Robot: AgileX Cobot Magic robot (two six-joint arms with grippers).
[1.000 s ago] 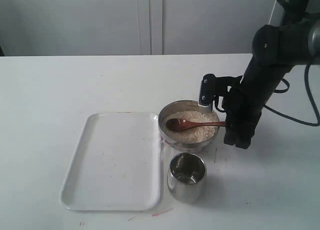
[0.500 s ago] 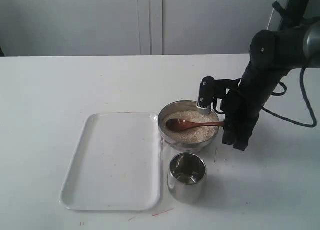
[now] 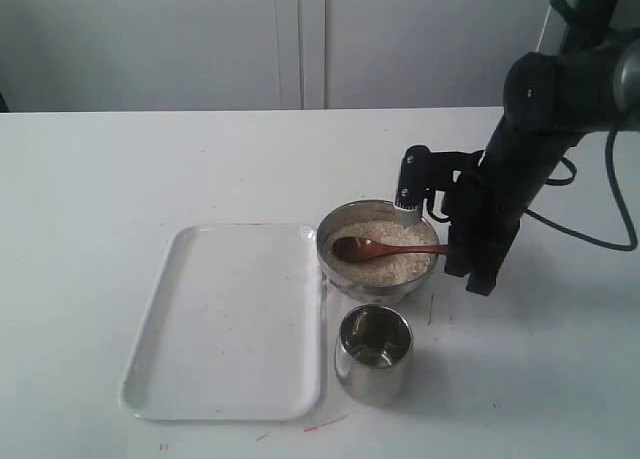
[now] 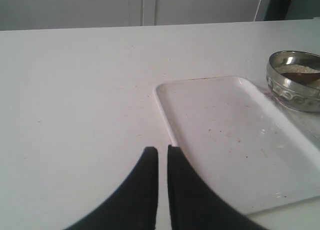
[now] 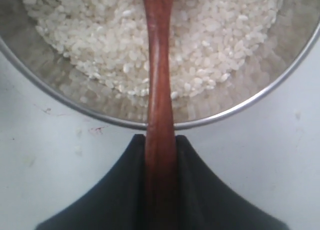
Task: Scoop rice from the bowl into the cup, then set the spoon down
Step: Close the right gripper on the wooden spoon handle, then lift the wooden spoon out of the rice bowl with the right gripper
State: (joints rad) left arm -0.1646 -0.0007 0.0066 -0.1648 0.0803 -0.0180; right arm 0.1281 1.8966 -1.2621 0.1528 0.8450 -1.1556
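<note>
The steel bowl [image 3: 426, 275] holds a pale heap of rice [image 3: 395, 264]. Across it lies the reddish-brown wooden spoon [image 3: 385, 248], its oval end resting on the grains and its handle running over the bowl's right rim. My right gripper [image 3: 462, 249] is shut on the end of that handle, just outside the rim; the right wrist view shows the spoon [image 5: 159, 104] pinched in my right gripper [image 5: 160, 140], above the rice [image 5: 105, 44] and bowl [image 5: 60, 97]. The steel cup [image 3: 373, 354] stands in front of the bowl. My left gripper [image 4: 162, 151] is slightly open and holds nothing.
A white rectangular tray [image 3: 232, 324] lies left of the bowl and cup, touching the bowl's side. The left wrist view shows the tray [image 4: 235, 140] and the bowl [image 4: 295, 87] beyond it. The right arm's black cable hangs at the far right.
The right arm has shifted only slightly, and its gripper has closed on the spoon's handle. The spoon's oval end stays on the rice.
</note>
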